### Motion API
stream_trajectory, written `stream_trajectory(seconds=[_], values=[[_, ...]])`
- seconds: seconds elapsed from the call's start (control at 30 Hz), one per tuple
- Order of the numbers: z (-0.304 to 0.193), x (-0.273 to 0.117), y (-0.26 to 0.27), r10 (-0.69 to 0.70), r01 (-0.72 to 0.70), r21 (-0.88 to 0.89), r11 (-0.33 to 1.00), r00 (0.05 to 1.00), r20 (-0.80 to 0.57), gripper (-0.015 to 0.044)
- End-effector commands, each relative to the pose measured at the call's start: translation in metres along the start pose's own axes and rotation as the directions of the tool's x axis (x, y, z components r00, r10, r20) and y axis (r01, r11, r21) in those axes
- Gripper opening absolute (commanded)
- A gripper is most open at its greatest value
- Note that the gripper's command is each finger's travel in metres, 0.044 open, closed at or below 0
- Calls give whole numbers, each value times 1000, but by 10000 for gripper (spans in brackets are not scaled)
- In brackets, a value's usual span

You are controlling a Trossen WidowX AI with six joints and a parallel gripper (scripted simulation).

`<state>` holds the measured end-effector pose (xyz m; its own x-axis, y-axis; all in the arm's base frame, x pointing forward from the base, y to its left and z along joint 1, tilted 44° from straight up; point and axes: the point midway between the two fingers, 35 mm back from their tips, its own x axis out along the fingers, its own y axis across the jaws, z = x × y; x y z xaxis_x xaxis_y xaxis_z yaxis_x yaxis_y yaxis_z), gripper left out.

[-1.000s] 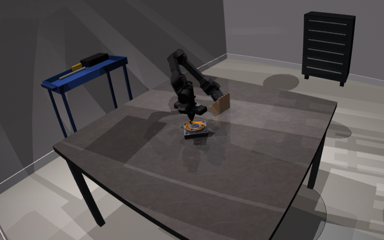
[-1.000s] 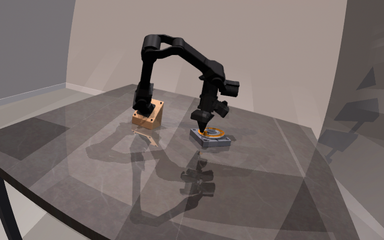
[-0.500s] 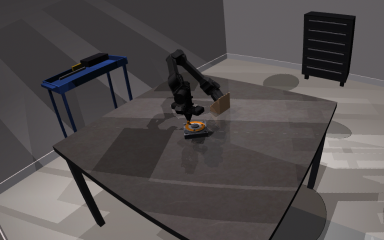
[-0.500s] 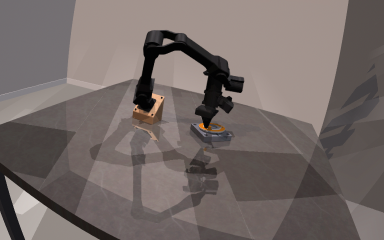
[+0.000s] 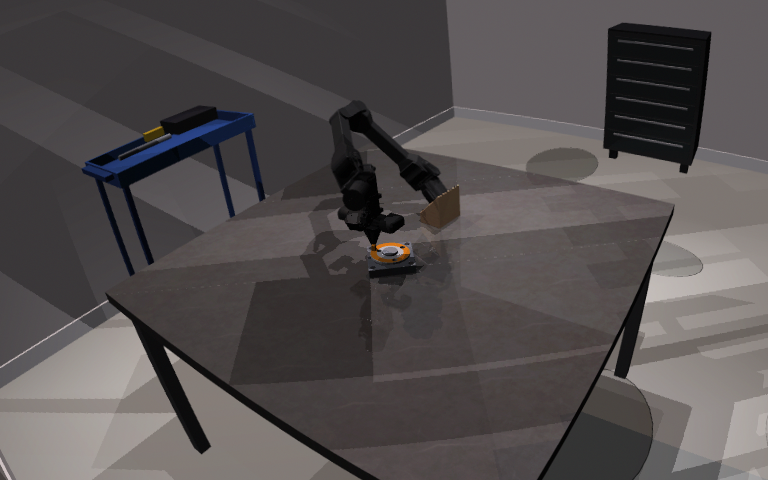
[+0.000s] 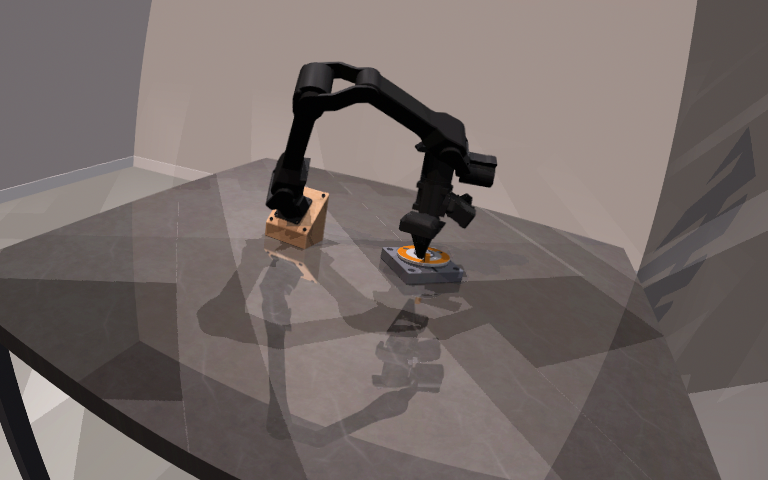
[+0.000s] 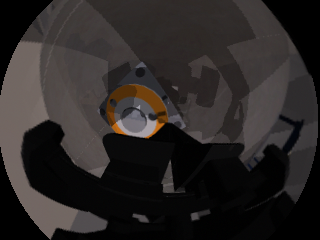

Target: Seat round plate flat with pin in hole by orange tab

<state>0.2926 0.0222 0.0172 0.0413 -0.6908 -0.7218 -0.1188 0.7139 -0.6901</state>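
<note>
The round plate point(image 5: 404, 253) point(image 6: 402, 254) point(image 7: 132, 91), orange with a pale centre, sits around the post point(image 5: 389, 250) point(image 7: 133, 120) on the grey base point(image 5: 390, 271) point(image 6: 433, 277). Its rim stands a little above the base in the exterior view; whether it is tilted is too small to tell. The orange tab point(image 5: 373, 247) point(image 6: 427, 258) stands at the plate's edge. My gripper point(image 5: 373, 244) point(image 6: 420, 256) point(image 7: 168, 125) is shut and empty, pointing down, its tips at the plate's edge beside the tab. Contact cannot be told. The pin and whether it is in the hole cannot be made out.
The arm's wooden mount point(image 5: 443, 208) point(image 6: 286, 233) stands on the table point(image 5: 317, 418) point(image 6: 226, 384), behind the base in the top view. A blue bench point(image 5: 186, 141) and a dark drawer cabinet point(image 5: 654, 96) stand off the table.
</note>
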Motion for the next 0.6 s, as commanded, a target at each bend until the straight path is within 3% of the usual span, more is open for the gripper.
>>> stream_trajectory(seconds=[0.0,0.57], values=[[7,0,1,-1,1,-1,1000,1000,7,0],[18,-1,4,-1,1,0,1000,1000,8,0]])
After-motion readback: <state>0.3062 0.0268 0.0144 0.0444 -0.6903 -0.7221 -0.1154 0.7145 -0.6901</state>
